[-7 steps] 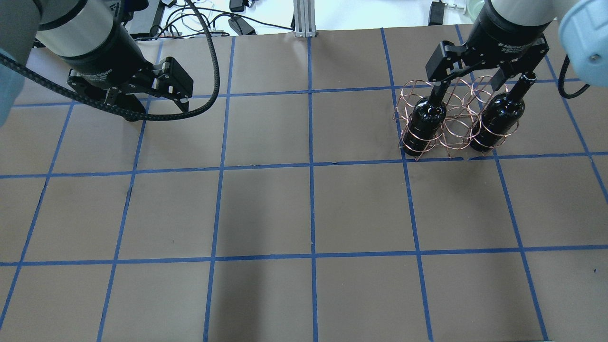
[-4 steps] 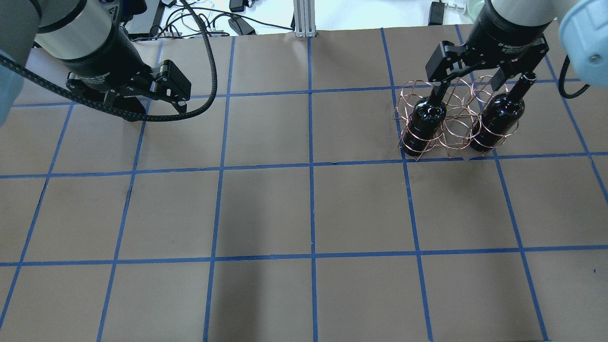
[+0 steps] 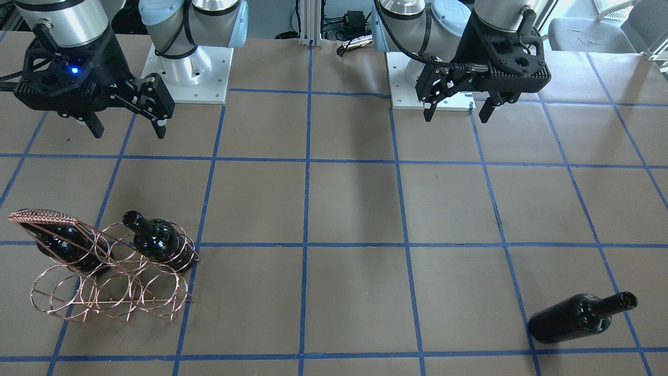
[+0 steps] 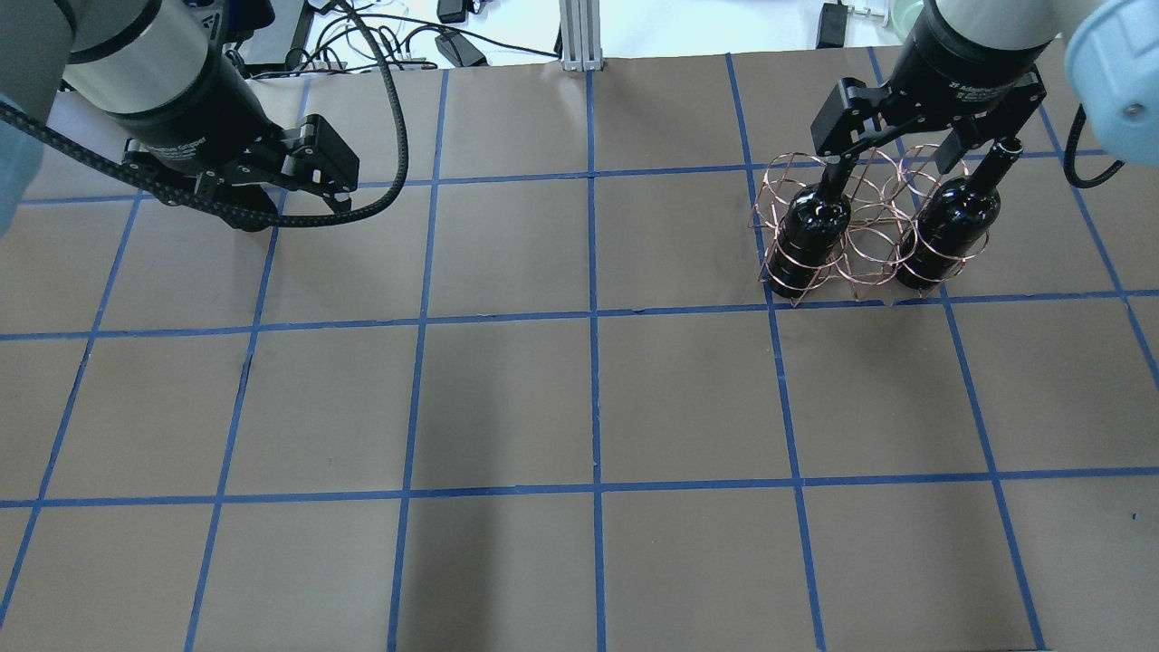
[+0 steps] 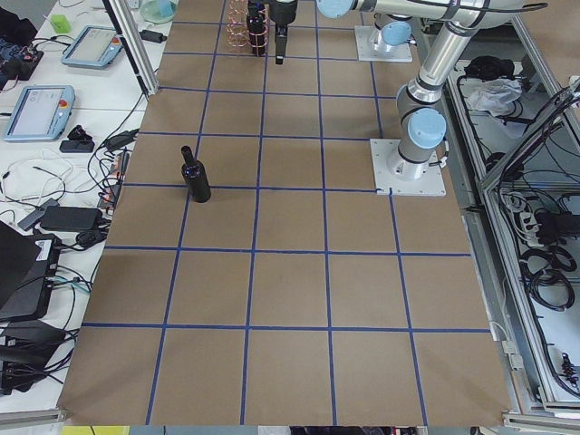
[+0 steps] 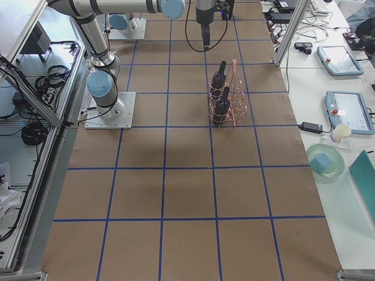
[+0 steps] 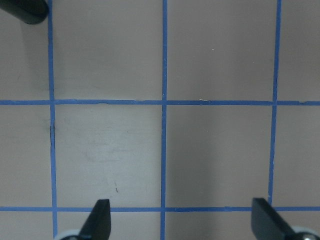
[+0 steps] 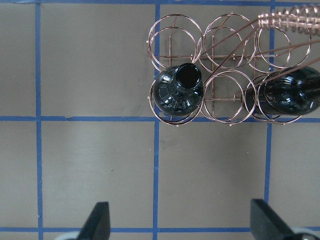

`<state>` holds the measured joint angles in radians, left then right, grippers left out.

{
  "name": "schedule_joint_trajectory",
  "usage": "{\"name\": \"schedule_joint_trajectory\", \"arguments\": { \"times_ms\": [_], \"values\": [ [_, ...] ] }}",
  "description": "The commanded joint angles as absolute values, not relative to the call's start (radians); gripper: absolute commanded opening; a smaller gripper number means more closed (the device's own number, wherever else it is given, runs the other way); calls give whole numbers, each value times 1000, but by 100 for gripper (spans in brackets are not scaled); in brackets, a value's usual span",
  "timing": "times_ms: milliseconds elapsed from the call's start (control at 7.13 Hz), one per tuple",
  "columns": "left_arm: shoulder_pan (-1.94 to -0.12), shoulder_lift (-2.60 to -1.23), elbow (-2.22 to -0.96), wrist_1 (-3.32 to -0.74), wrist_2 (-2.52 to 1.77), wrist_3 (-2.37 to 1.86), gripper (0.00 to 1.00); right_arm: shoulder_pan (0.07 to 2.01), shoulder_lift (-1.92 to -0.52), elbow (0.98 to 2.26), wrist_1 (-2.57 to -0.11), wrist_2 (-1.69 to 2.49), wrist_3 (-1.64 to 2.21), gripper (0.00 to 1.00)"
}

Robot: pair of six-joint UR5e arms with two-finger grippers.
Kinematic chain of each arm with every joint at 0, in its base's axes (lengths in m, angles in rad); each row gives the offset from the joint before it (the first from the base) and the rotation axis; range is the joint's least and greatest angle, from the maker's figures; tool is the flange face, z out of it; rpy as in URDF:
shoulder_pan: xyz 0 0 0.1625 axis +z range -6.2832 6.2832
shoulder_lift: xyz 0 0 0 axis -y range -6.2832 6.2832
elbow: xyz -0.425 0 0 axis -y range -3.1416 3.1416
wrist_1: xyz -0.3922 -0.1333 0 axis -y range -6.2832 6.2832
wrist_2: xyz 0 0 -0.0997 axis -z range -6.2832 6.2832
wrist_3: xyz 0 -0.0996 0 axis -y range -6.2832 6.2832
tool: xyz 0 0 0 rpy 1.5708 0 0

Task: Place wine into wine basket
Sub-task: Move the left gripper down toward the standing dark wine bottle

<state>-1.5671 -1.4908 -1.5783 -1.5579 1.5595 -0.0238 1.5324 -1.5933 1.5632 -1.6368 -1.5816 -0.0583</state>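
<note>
The copper wire wine basket (image 3: 44,215) stands at the table's far side on my right, also in the overhead view (image 4: 869,240) and the right wrist view (image 8: 292,15). Two black wine bottles (image 3: 156,240) (image 3: 65,245) stand upright in its rings nearest me (image 8: 177,92) (image 8: 292,95). A third wine bottle (image 3: 574,318) stands alone on my far left (image 5: 196,179); its edge shows in the left wrist view (image 7: 27,10). My right gripper (image 3: 128,130) is open and empty, raised on my side of the basket. My left gripper (image 3: 459,112) is open and empty above bare table.
The table (image 4: 589,407) is brown paper with a blue tape grid. My two arm bases (image 3: 182,78) (image 3: 417,89) are bolted at the near edge. Cables and tablets (image 5: 82,45) lie beyond the far edge. An aluminium post (image 4: 578,36) stands at the far side.
My left gripper has shifted slightly to the left in the overhead view. The right arm, the basket and the bottles have not moved.
</note>
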Motion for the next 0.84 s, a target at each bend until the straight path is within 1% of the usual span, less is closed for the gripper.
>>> {"name": "schedule_joint_trajectory", "arguments": {
  "times_ms": [0, 140, 421, 561, 701],
  "values": [
    [-1552, -1491, -1577, -1552, 1560, -20, 100, 1532, -1592, 1563, -1637, -1582, -58, 100],
    [-1520, -1505, -1575, -1543, 1559, -14, 100, 1532, -1592, 1563, -1637, -1582, -60, 100],
    [-1365, -1561, -1548, -1523, 1557, 163, 100, 1532, -1592, 1563, -1637, -1582, -58, 100],
    [-1308, -1613, -1505, -1488, 1552, 248, 100, 1532, -1592, 1563, -1637, -1580, -58, 100],
    [-1272, -1678, -1426, -1491, 1558, 293, 100, 1532, -1592, 1563, -1637, -1582, -58, 100]
  ]
}}
